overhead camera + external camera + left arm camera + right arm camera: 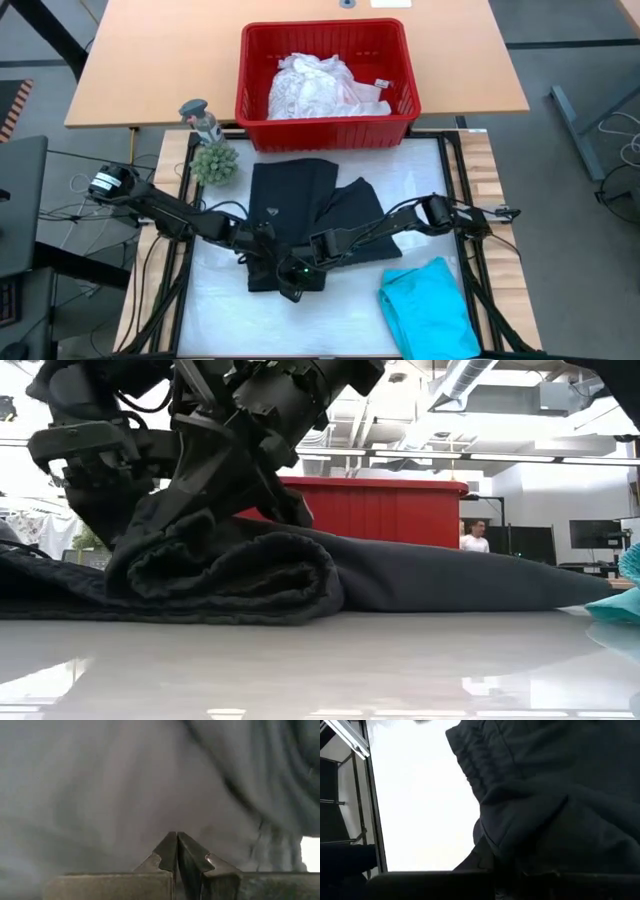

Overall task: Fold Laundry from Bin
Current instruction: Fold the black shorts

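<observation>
The black garment point(305, 205) lies spread on the white mat point(420, 165); its near left part is folded into a thick roll point(230, 572). Both grippers meet over that part. My left gripper point(176, 839), also seen from above point(265, 248), is shut, and the cloth fills the view just past its tips. My right gripper point(292, 275) comes from the right, and its fingers are buried under black cloth point(530, 820). The red bin point(327, 72) at the far side holds a white lacy garment point(315, 85). A folded teal garment point(428, 305) lies near right. My left gripper: I cannot tell whether its shut tips touch the black cloth; nothing shows between them. My right gripper is shut on a bunched fold of the black garment point(492, 847), slanting down from the right. The cloth drapes over the fingers and hides the place of contact. The garment's rest lies on the mat.
A spray bottle point(200, 118) and a green plant ball point(214, 163) stand at the mat's far left corner. The bin stands on a wooden table point(150, 60) beyond the mat. A person point(478, 538) shows far off in the room.
</observation>
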Tool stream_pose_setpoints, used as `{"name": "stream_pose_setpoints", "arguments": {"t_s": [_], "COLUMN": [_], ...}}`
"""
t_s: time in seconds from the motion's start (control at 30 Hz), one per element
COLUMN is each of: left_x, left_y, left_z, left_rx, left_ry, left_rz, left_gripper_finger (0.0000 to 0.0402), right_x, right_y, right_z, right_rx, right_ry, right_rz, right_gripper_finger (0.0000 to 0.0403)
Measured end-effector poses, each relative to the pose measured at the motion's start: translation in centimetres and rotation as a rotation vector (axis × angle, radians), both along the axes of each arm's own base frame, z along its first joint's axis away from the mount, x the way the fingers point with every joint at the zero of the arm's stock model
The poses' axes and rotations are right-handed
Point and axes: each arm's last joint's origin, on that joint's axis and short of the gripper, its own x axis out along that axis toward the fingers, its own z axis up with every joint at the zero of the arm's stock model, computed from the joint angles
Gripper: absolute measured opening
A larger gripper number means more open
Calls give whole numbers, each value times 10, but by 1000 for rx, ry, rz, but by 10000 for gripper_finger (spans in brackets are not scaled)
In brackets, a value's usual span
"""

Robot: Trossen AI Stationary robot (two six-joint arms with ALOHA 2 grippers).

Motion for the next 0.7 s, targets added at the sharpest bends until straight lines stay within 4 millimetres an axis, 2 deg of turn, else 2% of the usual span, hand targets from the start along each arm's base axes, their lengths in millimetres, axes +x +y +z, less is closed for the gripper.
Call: {"name": "stream_pose_setpoints", "arguments": {"t_s": [0.2, 0.33, 0.53, 0.7], "left_x": [-3, -10, -35, -41], "left_y": [-8, -27, -44, -49], "left_z": [24, 35, 21, 2], "left_rx": [37, 27, -3, -90], "left_ry": [159, 85, -26, -145], "left_rz": [-59, -100, -38, 5], "left_gripper_finger": [0, 0, 0, 0], "right_x": [0, -3, -7, -7], "right_y": [0, -1, -2, 0], "right_z": [-2, -3, -5, -5], "right_rx": [-4, -11, -23, -21], "right_ry": [8, 38, 85, 89], "right_rz": [1, 1, 1, -1], "right_gripper_finger": [32, 32, 32, 33]}}
